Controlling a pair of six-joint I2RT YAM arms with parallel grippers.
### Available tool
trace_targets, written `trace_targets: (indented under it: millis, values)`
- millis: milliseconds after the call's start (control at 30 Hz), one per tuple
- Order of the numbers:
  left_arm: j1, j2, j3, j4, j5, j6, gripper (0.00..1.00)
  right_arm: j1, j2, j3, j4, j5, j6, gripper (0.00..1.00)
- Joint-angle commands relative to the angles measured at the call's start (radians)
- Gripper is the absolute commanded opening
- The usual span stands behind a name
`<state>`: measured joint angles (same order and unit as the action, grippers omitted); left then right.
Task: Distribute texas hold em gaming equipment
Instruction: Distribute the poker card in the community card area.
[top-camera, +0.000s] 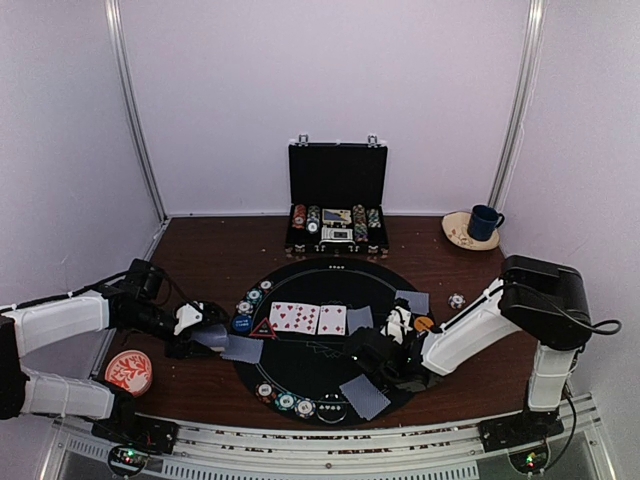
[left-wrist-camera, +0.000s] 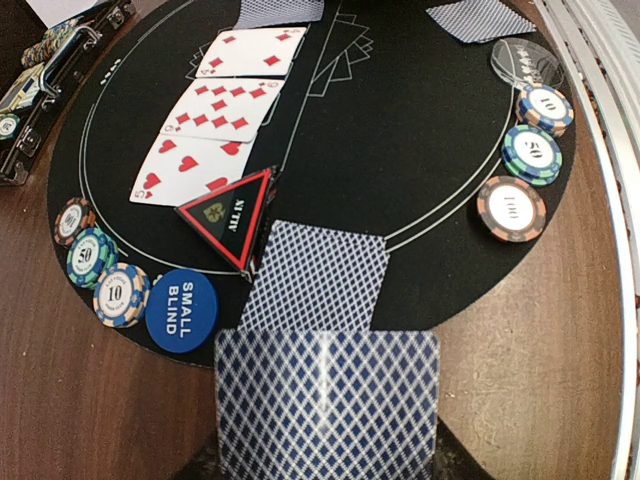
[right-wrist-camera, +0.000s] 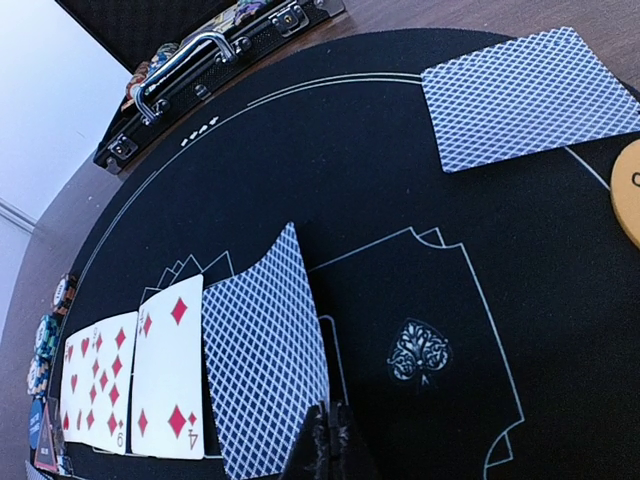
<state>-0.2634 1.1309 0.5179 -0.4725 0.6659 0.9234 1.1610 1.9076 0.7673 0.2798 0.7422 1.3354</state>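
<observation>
On the black round mat (top-camera: 310, 375) lie three face-up red cards (top-camera: 296, 318). Beside them, my right gripper (right-wrist-camera: 330, 438) is shut on the near edge of a face-down blue-backed card (right-wrist-camera: 265, 350), which tilts up off the mat on its right side. My left gripper (top-camera: 207, 337) is gripping another blue-backed card (left-wrist-camera: 328, 400), held over the mat's left edge just short of a face-down card (left-wrist-camera: 318, 275). The red triangle marker (left-wrist-camera: 232, 215), a blue small-blind disc (left-wrist-camera: 181, 309) and striped chips (left-wrist-camera: 105, 275) sit close by. An orange disc (top-camera: 424, 323) lies to the right.
The open black briefcase (top-camera: 337, 205) with chip rows stands at the back. A blue mug (top-camera: 485, 222) sits back right, and a red-and-white dish (top-camera: 128, 371) front left. More chips (left-wrist-camera: 512, 208) and face-down cards (top-camera: 365, 396) line the mat's near edge.
</observation>
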Motion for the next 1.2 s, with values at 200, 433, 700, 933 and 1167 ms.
trace_targets:
  millis: [200,433,700,933,1167]
  values:
    - [0.000,-0.015,0.002,0.020,0.014,0.003,0.14,0.024,0.012,0.010,-0.075,0.067,0.061,0.00]
    - [0.000,-0.016,0.002,0.020,0.012,0.003,0.14,0.034,0.025,0.031,-0.076,0.066,0.057,0.06]
    - [0.001,-0.019,0.001,0.020,0.012,0.003,0.14,0.037,0.051,0.059,-0.071,0.062,0.049,0.07]
    - [0.000,-0.017,0.002,0.020,0.012,0.004,0.14,0.038,0.057,0.066,-0.072,0.059,0.055,0.12]
    - [0.000,-0.016,0.002,0.019,0.012,0.003,0.14,0.048,-0.004,0.040,-0.059,0.065,0.034,0.34]
